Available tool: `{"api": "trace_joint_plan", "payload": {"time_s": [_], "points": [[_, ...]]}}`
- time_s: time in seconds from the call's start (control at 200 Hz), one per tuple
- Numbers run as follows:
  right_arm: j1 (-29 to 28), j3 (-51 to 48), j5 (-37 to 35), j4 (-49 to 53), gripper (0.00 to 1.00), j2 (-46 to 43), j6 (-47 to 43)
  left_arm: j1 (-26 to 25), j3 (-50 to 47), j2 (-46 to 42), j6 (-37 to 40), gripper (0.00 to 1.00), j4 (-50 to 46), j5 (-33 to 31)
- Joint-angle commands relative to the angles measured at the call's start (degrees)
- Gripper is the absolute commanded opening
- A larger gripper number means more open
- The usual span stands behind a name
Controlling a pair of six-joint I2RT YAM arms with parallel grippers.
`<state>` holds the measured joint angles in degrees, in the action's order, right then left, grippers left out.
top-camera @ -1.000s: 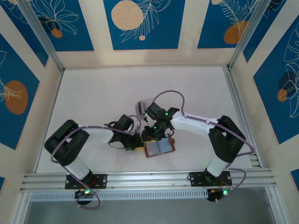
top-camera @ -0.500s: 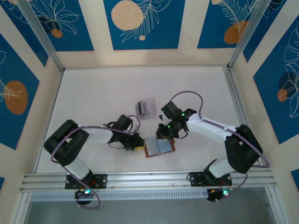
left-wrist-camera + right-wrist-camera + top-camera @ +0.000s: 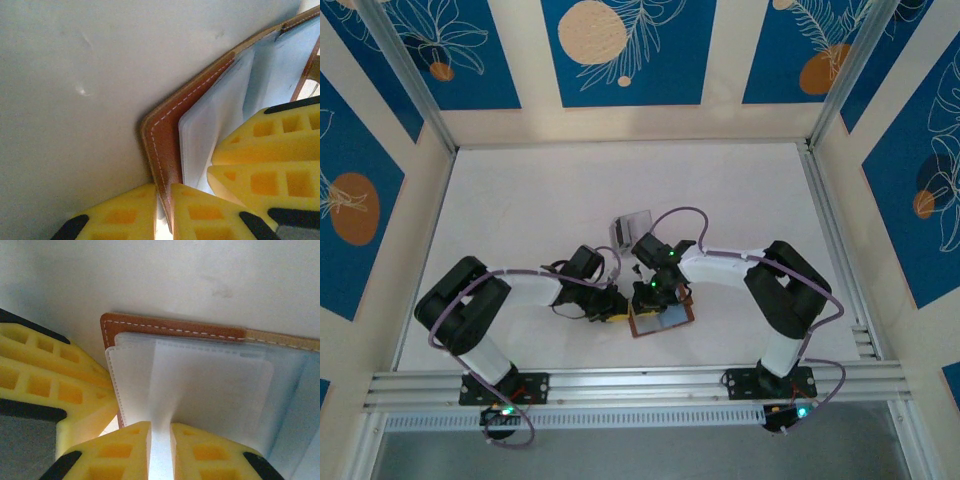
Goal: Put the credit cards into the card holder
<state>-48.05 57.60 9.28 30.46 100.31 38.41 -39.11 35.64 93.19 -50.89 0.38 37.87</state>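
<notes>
With the left gripper, pinching the stitched brown edge of the card holder; with the right gripper, reaching down to the bluish inner pockets. Lying open on the white table, near the front edge, between both arms

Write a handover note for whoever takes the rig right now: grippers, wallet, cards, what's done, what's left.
Left gripper: shut on the brown cover edge of the wallet, holding it open.
Right gripper: part open, at the inner pockets.
Done: wallet open; can't tell if there's a card at the pockets, or if one is seated.
Left: probably release, fetch the cards, push them in. The clear stand sits beyond the wallet; its contents are too small to read.
</notes>
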Motion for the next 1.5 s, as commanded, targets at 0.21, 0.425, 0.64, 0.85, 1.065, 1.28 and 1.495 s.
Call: {"api": "trace_joint_plan", "payload": {"time_s": [0.21,0.425,0.64,0.85,1.065,1.28,1.495], "points": [[0.93,1.17,-3.60,3.77,0.33,-4.15,-0.29,2.96,1.28,-2.86,2.69,0.15,-5.02,-0.95],[3.73,2.89,-6.38,8.92,0.45,-9.15,-2.32,7.24,2.58,-10.72,6.58,0.17,-14.68,-1.54],[8.03,6.40,-7.03,11.09,0.53,-11.19,-6.21,13.80,5.94,-18.48,11.11,0.19,-24.83,-2.42],[13.47,14.97,-3.56,10.35,0.52,-6.38,-10.57,19.09,14.52,-18.27,14.39,0.20,-28.94,-2.14],[17.38,28.68,0.12,10.80,0.46,4.02,-13.05,22.17,25.41,-8.09,12.93,0.19,-24.45,0.31],[19.65,39.70,2.06,13.62,0.42,14.68,-14.63,22.86,35.88,3.59,12.67,0.19,-23.03,2.34],[20.06,43.17,2.33,14.45,0.42,19.77,-15.35,22.68,39.72,11.37,11.71,0.19,-20.75,4.20]]}}
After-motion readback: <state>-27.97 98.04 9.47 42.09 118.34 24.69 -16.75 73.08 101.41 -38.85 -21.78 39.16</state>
